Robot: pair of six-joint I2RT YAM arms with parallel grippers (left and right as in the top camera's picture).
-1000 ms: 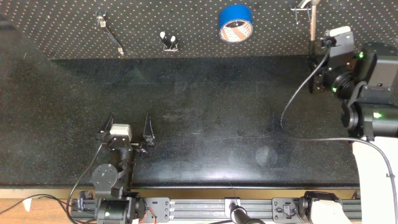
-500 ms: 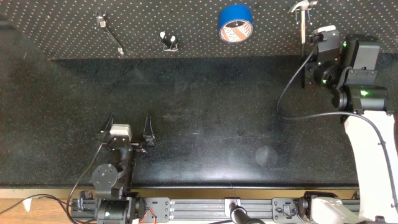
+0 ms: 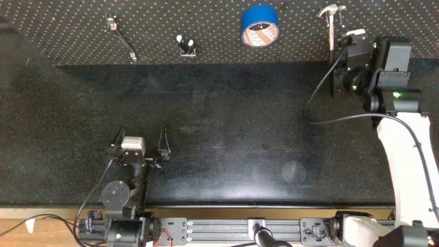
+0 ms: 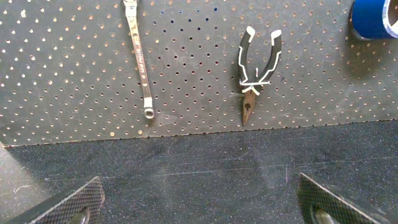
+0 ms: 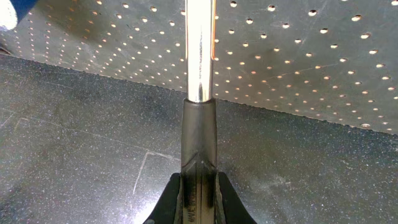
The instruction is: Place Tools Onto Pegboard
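The hammer (image 3: pixel 332 27) has been shifted a touch left and is now held upright against the right part of the pegboard (image 3: pixel 206 24), its grip clamped snugly by the right gripper (image 5: pixel 199 190), so it's probably nearly hung, just not released.

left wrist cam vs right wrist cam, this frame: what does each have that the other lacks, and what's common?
Left wrist view, not the right: a wrench and black-and-white pliers hanging on the pegboard, and the left gripper, open with nothing between its fingers.

Right wrist view, not the left: the hammer, chrome shaft against the board, black grip clamped in the shut right gripper.

Both: the pegboard and the black worktop below it. Probably also the blue tape roll, if the blue corner patch in the right wrist view is that roll.
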